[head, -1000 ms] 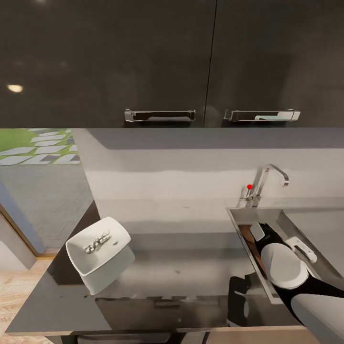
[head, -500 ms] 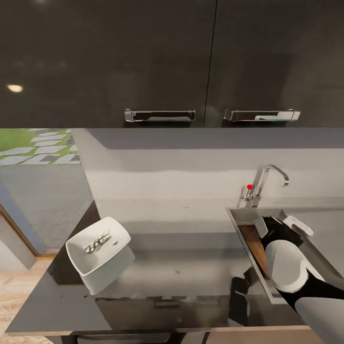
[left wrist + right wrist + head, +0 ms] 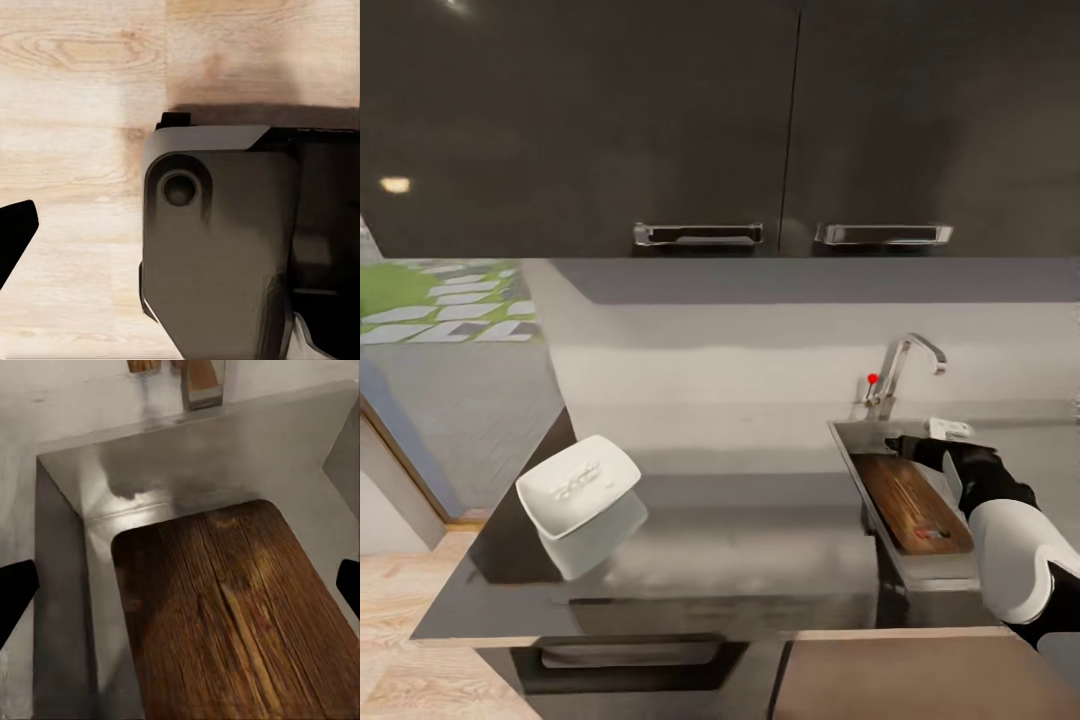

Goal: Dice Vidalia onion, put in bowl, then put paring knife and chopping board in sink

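We are looking down at a shiny grey countertop (image 3: 760,560) with dark cupboards (image 3: 660,120) hanging above it. Each cupboard door is wearing a silver handle (image 3: 698,234). A grey wall (image 3: 740,350) is running behind the counter. Off to our left we are seeing a pale wood floor (image 3: 400,600).

A white bowl (image 3: 578,485) is sitting near the left end of the counter. Small pale bits are lying inside it, too tiny for us to name.

The metal sink (image 3: 860,440) is sitting at the right end of the counter. A silver tap (image 3: 905,365) with a red dot is standing behind it.

The brown chopping board (image 3: 912,503) is lying inside the sink. Its long side is running from the tap end toward us. A small reddish thing is lying at its near end, too small for us to name. In the right wrist view we are seeing the chopping board (image 3: 232,615) from close up, with its grain running along its length, and the grey sink wall (image 3: 67,607) beside it.

Our right arm (image 3: 1010,545) is reaching over the right side of the sink. The right gripper (image 3: 920,440) is hanging above the far end of the board. Its two dark fingertips (image 3: 15,596) are spread wide apart and are gripping nothing.

In the left wrist view a dark grey robot part (image 3: 225,247) is sitting over the wood floor (image 3: 75,90). One black finger (image 3: 13,236) is poking in at the edge, so we cannot tell how the left gripper is standing.
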You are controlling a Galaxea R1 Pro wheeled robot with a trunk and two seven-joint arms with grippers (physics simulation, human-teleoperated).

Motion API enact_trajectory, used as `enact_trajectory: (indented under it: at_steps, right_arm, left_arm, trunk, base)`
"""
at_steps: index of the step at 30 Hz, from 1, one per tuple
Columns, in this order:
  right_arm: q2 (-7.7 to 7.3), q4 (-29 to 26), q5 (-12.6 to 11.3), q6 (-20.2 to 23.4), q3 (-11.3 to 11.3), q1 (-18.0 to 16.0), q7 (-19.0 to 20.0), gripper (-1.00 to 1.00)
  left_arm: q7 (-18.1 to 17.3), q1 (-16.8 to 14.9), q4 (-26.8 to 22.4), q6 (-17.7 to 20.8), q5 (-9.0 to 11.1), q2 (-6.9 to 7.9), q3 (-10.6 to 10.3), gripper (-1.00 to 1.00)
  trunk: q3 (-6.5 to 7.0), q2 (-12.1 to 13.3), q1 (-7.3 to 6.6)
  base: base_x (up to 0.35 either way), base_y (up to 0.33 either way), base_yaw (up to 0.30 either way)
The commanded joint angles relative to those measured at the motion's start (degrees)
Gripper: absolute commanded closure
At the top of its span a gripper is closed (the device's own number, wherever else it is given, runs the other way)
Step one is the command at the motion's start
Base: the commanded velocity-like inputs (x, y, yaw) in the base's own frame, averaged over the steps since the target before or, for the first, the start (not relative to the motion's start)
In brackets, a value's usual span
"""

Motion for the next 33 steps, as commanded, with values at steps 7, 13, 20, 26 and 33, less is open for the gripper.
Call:
enact_trajectory:
  at_steps: [7,13,20,26,33]
  right_arm:
    - [-0.59,-2.55,10.10,1.73,-0.20,-0.07,15.71,-1.00]
    - [-0.88,-11.63,11.36,3.23,-0.16,-0.07,20.38,-1.00]
    - [-1.03,-12.51,11.35,3.42,-0.14,-0.07,20.93,-1.00]
    - [-0.90,-12.52,11.33,3.42,-0.06,-0.07,20.95,-1.00]
    - [-0.73,-12.52,11.28,3.42,-0.05,-0.07,20.95,-1.00]
  left_arm:
    - [0.06,-0.10,0.18,-0.17,0.43,0.08,-0.15,-1.00]
    - [0.09,-0.10,0.18,-0.17,0.46,0.06,-0.19,-1.00]
    - [0.04,-0.10,0.13,-0.17,0.46,0.05,-0.19,-1.00]
    - [0.04,-0.10,0.12,-0.17,0.46,0.05,-0.18,-1.00]
    - [0.04,-0.10,0.09,-0.17,0.46,0.06,-0.12,-1.00]
  trunk:
    - [-0.10,-0.10,-0.01]
    - [-0.10,-0.10,-0.01]
    - [-0.10,-0.10,-0.01]
    - [0.15,-0.10,-0.01]
    - [0.78,-0.10,-0.01]
  base:
    - [-0.336,0.000,0.000]
    - [-0.337,0.000,0.000]
    - [-0.337,0.000,0.000]
    - [-0.337,0.000,0.000]
    - [-0.337,0.000,0.000]
